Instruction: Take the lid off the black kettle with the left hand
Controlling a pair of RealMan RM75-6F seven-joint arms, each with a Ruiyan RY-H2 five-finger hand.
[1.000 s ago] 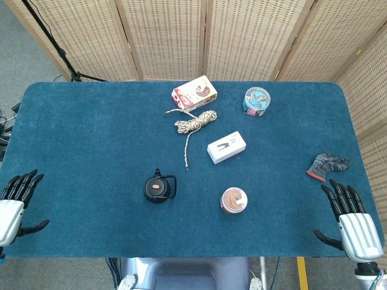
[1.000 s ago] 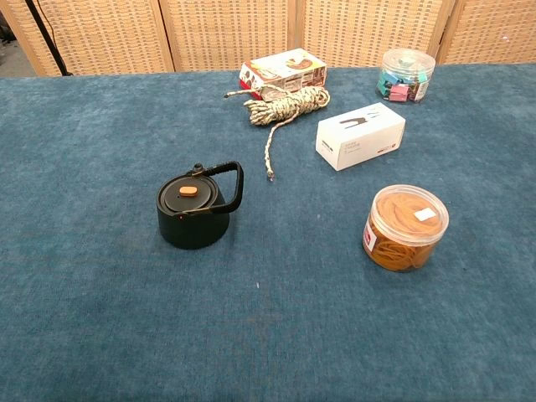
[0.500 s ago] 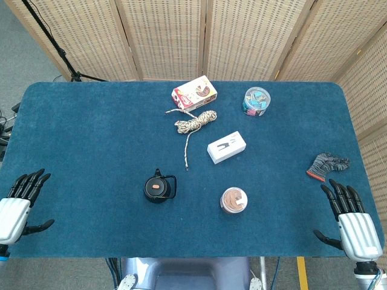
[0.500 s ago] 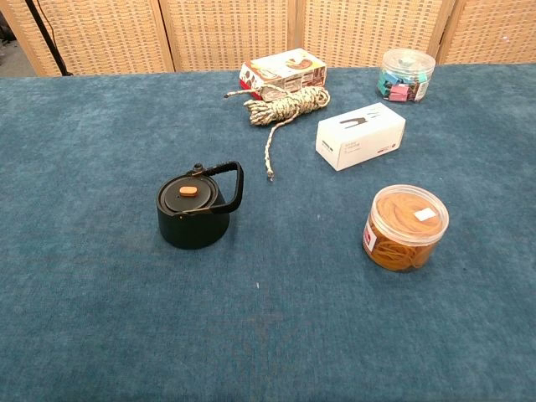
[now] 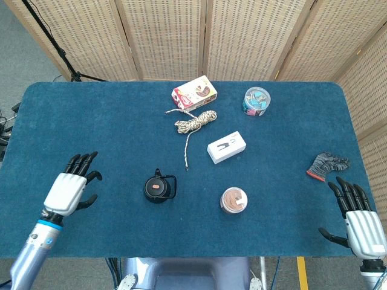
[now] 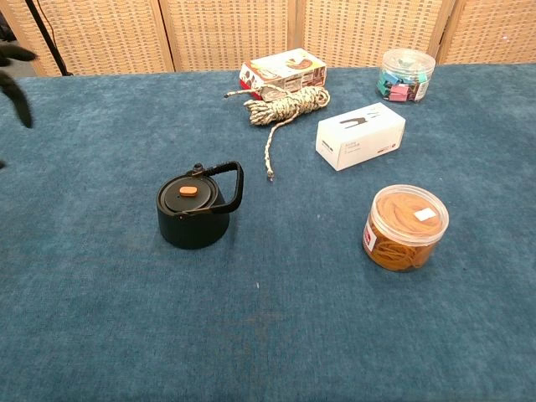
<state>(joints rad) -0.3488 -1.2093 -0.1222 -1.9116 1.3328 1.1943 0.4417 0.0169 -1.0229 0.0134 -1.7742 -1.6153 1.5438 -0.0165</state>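
Reaching out over the blue bench (image 5: 91,121) is the left hand (image 5: 71,188), fingers spread, holding nothing, hovering well to the left of the kettle (image 5: 159,188). The kettle sits upright near the middle of the bench, its lid (image 6: 189,194) on top with a small orange knob (image 6: 188,190) dead centre. That knob looks like the place to take hold: a pinch from above between thumb and finger should do it. I'd guess the lid is thin metal, light and stiff, and the knob small enough to slip from broad fingers. The kettle itself looks light too, so it may lift or slide if the lid sticks. Its handle (image 6: 232,182) arches beside the lid on the right, so the left approach looks free. The right hand (image 5: 363,223) hovers over the bench's near right corner, fingers apart, empty. From the chest camera only dark fingertips (image 6: 15,84) show at the left edge, blurred and cut off. How snugly the lid fits cannot be made out.
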